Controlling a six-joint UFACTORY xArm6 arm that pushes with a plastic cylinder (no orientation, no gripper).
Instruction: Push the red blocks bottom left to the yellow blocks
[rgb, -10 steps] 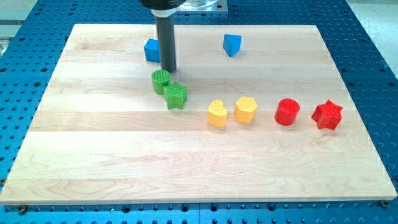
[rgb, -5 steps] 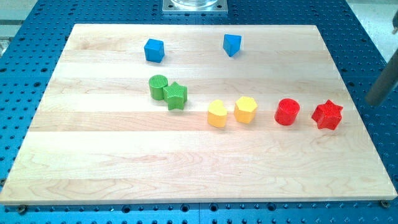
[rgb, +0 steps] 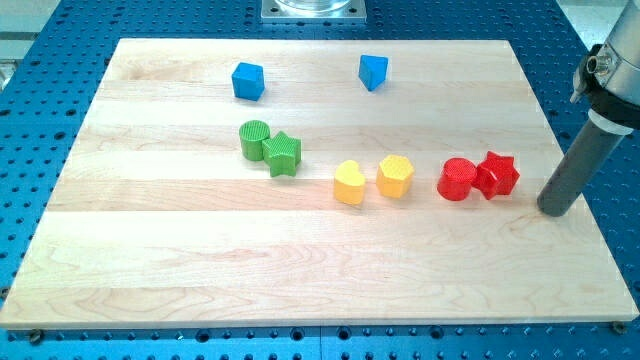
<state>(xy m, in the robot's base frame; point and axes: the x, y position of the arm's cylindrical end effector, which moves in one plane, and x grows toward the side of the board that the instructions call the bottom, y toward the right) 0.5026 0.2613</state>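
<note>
- Since last frame: red star (rgb: 497, 174) slid toward the view's left, now touching red cylinder (rgb: 457, 179); cylinder nudged left too.
- Both reds sit right of yellow hexagon (rgb: 396, 175) and yellow heart (rgb: 349, 183), small gap to the hexagon.
- Blocks ridged plastic; surface (rgb: 300, 260) pale wood planks.
- Tool is a plain dark rod, no jaws; my tip (rgb: 556, 211) rests right of the star, clear gap, rod upright.
</note>
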